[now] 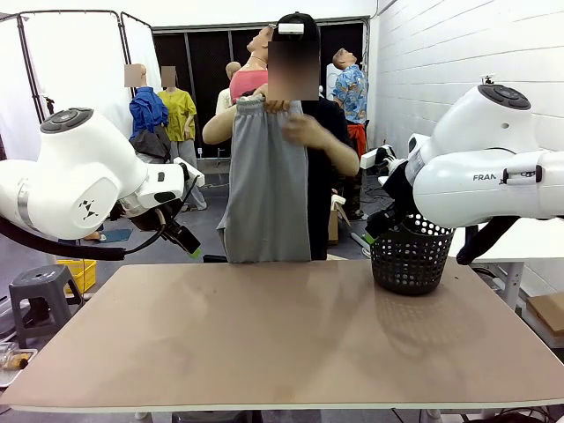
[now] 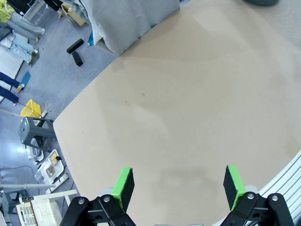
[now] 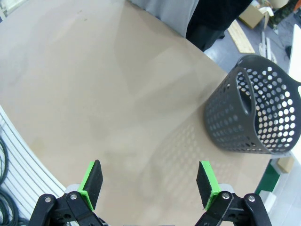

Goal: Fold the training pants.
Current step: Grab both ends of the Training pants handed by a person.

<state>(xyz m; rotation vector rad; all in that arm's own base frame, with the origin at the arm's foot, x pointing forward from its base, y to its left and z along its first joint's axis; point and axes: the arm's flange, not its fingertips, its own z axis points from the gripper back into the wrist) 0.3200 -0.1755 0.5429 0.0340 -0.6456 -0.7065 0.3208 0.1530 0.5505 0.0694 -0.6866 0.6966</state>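
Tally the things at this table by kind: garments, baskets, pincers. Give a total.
Garments: 1, the training pants, held up by the person.
Baskets: 1, the dark perforated basket.
Pincers: 2, the left pincer and the right pincer, both open.
Total: 4.

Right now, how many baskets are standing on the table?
1. The dark perforated basket stands near the far right corner of the table. None seems hidden.
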